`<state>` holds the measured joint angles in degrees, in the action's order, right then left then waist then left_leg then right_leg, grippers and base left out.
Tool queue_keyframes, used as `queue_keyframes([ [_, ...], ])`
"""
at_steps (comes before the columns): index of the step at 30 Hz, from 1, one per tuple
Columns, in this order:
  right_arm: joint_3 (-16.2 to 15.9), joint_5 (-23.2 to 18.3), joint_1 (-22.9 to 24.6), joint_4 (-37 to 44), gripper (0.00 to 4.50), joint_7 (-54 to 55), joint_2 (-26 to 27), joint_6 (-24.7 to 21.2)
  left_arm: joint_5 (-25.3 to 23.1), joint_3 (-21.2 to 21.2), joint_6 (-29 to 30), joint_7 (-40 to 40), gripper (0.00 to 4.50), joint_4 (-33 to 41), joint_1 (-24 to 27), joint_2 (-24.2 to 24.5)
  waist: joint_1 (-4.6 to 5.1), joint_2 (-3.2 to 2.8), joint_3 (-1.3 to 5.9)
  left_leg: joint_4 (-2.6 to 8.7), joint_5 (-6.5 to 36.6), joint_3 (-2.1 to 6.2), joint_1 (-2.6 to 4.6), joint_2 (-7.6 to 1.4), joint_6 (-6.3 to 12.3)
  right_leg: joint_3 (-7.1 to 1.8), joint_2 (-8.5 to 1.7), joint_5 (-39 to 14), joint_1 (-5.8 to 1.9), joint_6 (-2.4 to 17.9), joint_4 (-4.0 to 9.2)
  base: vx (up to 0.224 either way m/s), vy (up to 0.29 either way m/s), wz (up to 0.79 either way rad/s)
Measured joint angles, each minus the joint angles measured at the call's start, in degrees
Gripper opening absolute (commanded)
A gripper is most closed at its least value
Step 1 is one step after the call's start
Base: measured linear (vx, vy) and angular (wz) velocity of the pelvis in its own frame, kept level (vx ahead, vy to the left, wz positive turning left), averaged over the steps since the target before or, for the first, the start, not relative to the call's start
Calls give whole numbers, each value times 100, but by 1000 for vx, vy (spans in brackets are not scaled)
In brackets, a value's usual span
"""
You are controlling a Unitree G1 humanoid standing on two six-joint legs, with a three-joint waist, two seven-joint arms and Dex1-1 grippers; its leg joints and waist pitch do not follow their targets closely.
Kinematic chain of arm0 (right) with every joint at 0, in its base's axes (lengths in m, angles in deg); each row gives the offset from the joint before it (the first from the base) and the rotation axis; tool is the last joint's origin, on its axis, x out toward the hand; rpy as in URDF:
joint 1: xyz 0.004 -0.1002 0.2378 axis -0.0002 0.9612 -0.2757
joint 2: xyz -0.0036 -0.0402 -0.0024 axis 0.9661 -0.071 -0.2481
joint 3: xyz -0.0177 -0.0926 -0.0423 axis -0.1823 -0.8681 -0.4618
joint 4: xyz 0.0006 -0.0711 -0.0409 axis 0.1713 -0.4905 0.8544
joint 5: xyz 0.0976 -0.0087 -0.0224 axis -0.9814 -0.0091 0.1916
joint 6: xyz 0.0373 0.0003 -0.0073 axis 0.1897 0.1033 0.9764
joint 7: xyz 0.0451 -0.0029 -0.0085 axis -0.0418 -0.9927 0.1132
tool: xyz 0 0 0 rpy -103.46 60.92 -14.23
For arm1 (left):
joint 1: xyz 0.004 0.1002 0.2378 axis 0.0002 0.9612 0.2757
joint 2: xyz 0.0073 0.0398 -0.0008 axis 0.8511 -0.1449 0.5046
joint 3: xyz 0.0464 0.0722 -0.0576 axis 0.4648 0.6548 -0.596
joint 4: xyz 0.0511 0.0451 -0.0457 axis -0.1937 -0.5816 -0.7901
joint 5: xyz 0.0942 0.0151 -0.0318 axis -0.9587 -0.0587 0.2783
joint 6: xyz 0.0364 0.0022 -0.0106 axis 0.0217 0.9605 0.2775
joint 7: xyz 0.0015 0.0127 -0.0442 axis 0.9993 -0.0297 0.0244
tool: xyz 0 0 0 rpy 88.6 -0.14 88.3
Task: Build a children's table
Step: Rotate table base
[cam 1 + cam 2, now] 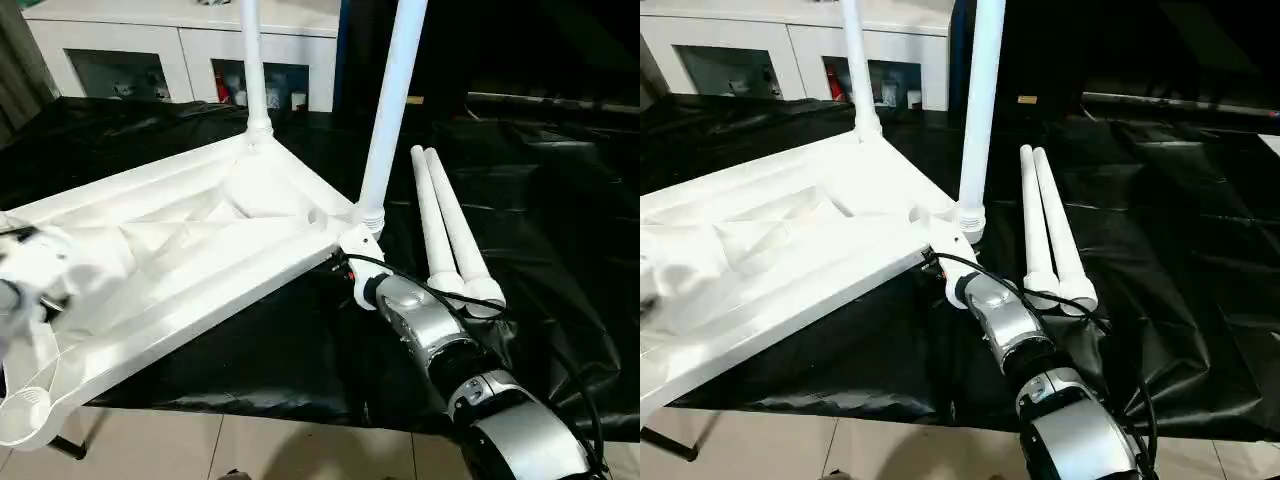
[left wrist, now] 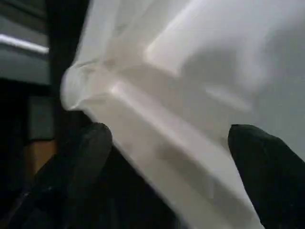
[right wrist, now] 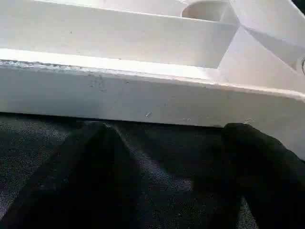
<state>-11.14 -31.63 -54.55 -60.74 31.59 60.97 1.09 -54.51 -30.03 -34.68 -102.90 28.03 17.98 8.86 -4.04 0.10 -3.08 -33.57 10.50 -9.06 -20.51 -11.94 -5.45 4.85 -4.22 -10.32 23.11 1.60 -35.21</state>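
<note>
The work surface is a desk [image 1: 540,200] covered with glossy black plastic sheeting, standing on a pale tiled floor [image 1: 250,445]. Behind the desk stands a white cabinet with glass doors [image 1: 180,55].

At the left, the left gripper [image 2: 167,143] has its two black fingers [image 2: 90,148] spread wide on either side of a rim of the white plastic rectangular tabletop [image 1: 180,250], near a round corner socket. The fingers are not closed on the rim.

The tabletop lies upside down on the sheeting, ribbed underside facing up. Its near left corner, with an empty round socket [image 1: 25,410], projects past the desk edge over the floor.

Two long white tapered tube legs are fitted in the far sockets and stand upright: the rear leg [image 1: 252,60] at the far corner and the second upright leg [image 1: 390,100] at the right-hand corner.

The silver right forearm [image 1: 440,335] reaches to that right-hand corner. In the right wrist view, the right gripper [image 3: 167,157] has its black fingers [image 3: 95,162] set wide apart, just in front of the tabletop's side wall and low over the sheeting. They hold nothing.

At the right, two loose white tapered legs [image 1: 450,225] lie side by side on the sheeting, touching along their length, wide ends toward the robot and just beside the right forearm.
</note>
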Motion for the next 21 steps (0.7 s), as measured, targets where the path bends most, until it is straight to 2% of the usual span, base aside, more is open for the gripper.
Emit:
queue_keyframes([
  [5, -1, 46, -1, -8, 419, -6, 1, 18, -22, -15, -17, 250, 443, -26, -9, 0, -7, 7, 4, 0, 0, 2, 1, 0, 0, 0, 0, 1, -1, 1, -2, 0, 0, 0],
  [10, -1, 49, -16, -36, 419, -12, 13, 29, -55, 70, -235, 84, 443, -88, 72, 7, -1, 8, 5, 1, 0, 2, 1, 0, 0, -1, 0, 0, 0, 0, -1, 0, 0, 0],
  [15, -4, 55, -77, -130, 419, -15, 55, 29, -137, 202, -387, 37, 443, -191, 86, 98, 29, -2, 3, 4, 0, 1, 15, 2, 0, -4, 0, 0, -5, 0, -4, 0, 0, 0],
  [21, -3, 57, -76, -131, 419, -61, 58, 30, -146, 167, -405, 231, 443, -262, 75, 93, 48, -4, 4, 7, 0, 3, 16, 2, 0, -4, 1, 0, -4, 1, -11, 0, 0, 0],
])
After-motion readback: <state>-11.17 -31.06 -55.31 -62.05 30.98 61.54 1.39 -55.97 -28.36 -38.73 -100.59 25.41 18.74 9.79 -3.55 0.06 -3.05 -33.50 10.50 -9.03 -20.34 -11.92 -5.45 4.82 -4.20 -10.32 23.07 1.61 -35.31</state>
